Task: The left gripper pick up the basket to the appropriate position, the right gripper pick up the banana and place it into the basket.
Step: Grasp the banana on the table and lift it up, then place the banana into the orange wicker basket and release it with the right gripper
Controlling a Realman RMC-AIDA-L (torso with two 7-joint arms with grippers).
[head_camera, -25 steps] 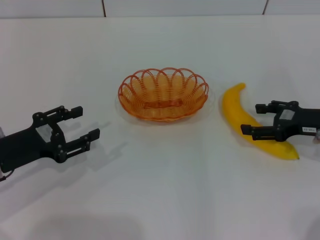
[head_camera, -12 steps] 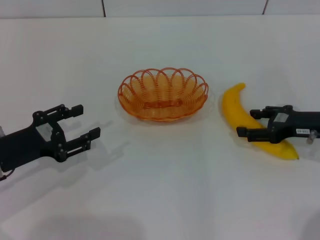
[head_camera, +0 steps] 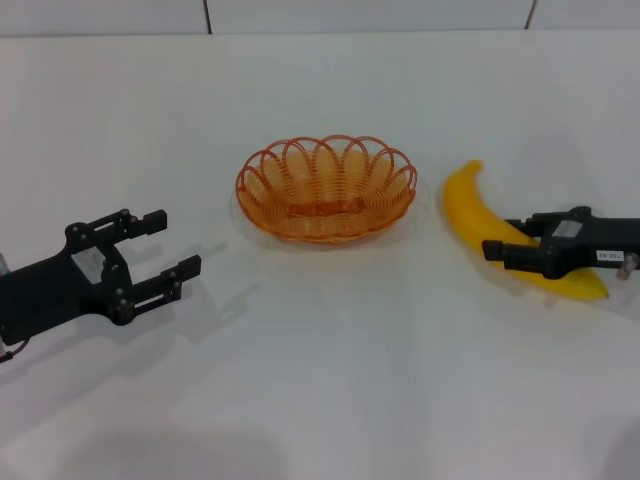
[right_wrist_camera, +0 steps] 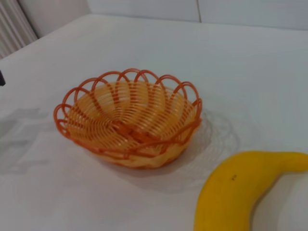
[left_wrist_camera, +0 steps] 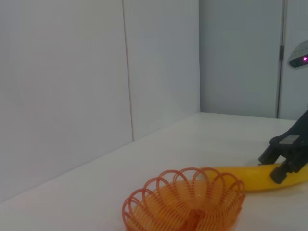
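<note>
The orange wire basket [head_camera: 325, 190] stands at the table's middle and is empty. The yellow banana [head_camera: 470, 212] lies to its right. My right gripper [head_camera: 505, 238] is closing on the banana's middle, low over the table. My left gripper [head_camera: 170, 243] is open and empty, hovering to the left of the basket and a little nearer to me, well apart from it. The left wrist view shows the basket [left_wrist_camera: 185, 202], the banana [left_wrist_camera: 250, 177] and the right gripper [left_wrist_camera: 284, 161] on it. The right wrist view shows the basket [right_wrist_camera: 127, 120] and the banana [right_wrist_camera: 236, 197].
The white table [head_camera: 330, 360] carries only the basket and the banana. A white wall [head_camera: 360, 15] with seams runs along the table's far edge.
My right gripper's fingers have closed in on the banana. The banana has shifted a little, its near end higher in the picture. The left arm and the basket have not moved.
</note>
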